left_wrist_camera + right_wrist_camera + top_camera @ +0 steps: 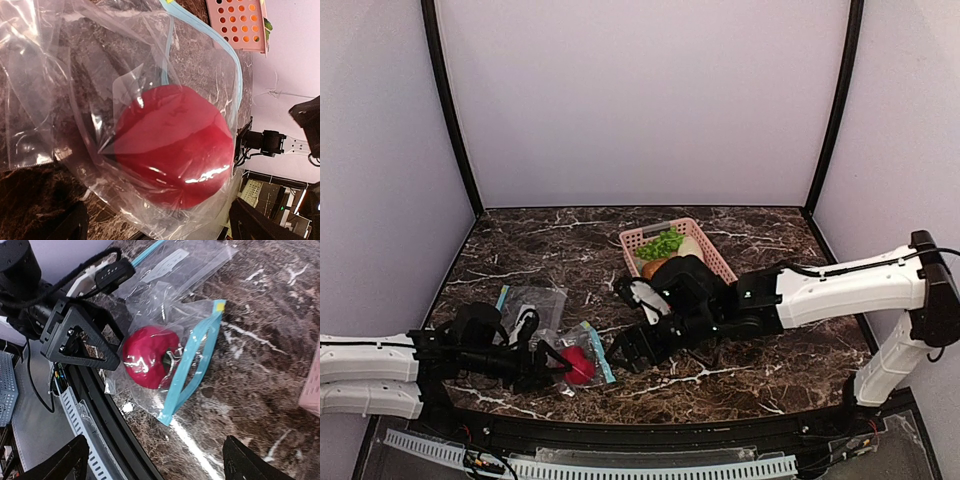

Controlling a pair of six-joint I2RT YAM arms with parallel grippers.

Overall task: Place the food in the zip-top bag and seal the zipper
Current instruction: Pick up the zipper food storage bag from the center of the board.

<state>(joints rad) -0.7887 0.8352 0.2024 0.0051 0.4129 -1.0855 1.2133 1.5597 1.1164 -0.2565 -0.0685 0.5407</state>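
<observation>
A red tomato-like fruit [579,366] [175,145] [147,362] lies inside the clear zip-top bag [570,350] [95,75] [165,310] near the table's front edge. The light blue zipper [601,353] [233,67] [192,367] gapes apart at the bag's mouth. My left gripper [544,368] [165,229] is open, its fingers straddling the bag's closed end. Just right of the mouth, my right gripper [623,352] [155,466] is open over bare marble with nothing between its fingers. Leafy greens [661,243] and an orange fruit [653,266] sit in the basket.
The pink slatted basket [715,258] [240,22] [312,385] stands behind my right arm. A second clear bag [532,300] [175,265] lies flat behind the first. The table's black front rail [107,425] runs close below the bag.
</observation>
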